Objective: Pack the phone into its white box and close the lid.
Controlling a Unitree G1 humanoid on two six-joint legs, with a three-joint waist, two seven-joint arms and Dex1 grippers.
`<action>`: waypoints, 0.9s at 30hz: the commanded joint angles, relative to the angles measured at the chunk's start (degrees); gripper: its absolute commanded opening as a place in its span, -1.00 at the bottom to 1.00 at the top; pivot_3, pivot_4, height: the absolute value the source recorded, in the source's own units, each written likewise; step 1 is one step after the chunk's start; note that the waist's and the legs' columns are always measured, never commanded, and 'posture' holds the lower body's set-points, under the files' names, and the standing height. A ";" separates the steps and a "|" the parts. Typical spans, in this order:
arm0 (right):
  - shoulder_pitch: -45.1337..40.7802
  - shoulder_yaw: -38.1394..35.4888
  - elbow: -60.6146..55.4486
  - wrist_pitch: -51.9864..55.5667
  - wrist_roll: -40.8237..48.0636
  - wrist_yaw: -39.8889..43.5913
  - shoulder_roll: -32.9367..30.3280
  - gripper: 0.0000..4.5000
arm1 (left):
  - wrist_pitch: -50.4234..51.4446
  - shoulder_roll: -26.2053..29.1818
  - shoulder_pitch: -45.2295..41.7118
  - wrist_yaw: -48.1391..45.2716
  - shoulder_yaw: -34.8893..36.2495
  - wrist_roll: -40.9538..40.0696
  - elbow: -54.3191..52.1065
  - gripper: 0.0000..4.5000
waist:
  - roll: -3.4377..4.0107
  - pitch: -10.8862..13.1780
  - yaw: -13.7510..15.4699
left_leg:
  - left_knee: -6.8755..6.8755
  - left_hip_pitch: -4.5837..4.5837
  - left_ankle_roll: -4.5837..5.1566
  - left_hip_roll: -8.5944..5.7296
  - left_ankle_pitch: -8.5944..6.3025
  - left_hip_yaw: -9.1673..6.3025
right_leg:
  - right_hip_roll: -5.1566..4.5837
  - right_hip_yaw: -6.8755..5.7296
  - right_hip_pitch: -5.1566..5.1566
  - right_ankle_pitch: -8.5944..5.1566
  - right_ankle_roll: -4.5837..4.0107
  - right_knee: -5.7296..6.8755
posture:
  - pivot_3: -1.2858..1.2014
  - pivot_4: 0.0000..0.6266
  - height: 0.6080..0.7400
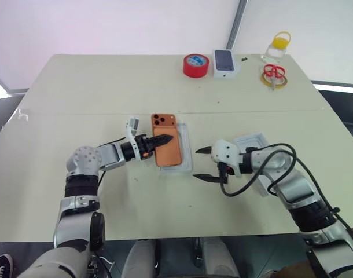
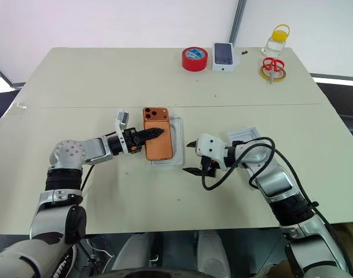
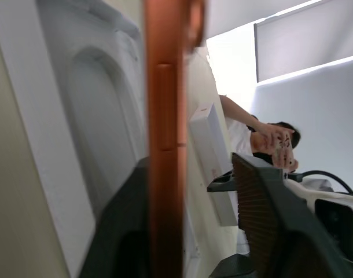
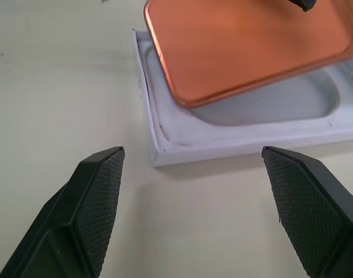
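Right wrist view looks past the right gripper [image 4: 194, 202], whose fingers stand wide apart and empty, aimed at the near end of the white box [image 4: 165, 136]. The phone [image 4: 246, 46] hangs tilted over that box, one edge lifted clear of the oval recess in the tray floor, so it is not yet seated.

From the head views, the phone sits partly over the box in the middle of the table [image 1: 78, 87], camera cluster at the far end. The left gripper [image 1: 162, 141] reaches in level from the left side, one finger lying across the phone's back. The left wrist view shows the phone's orange edge between the fingers with a gap on one side, so they look loosened rather than clamped; whether they bear on it I cannot tell.

The lid [image 1: 254, 142] lies on the table behind the right arm, handy for closing. My guess is that the right hand waits to steady or nudge the box.
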 commanded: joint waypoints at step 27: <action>-2.60 1.35 4.29 -6.42 -3.97 -3.44 4.05 0.77 | 15.60 0.82 -11.47 8.87 5.50 4.49 1.05 0.68 | 0.00 0.00 -0.12 | 0.06 0.11 -0.31 -0.04 0.17 -0.04 | -0.02 0.01 -0.05 0.00 0.00 0.47 | 0.03 -0.52 1.00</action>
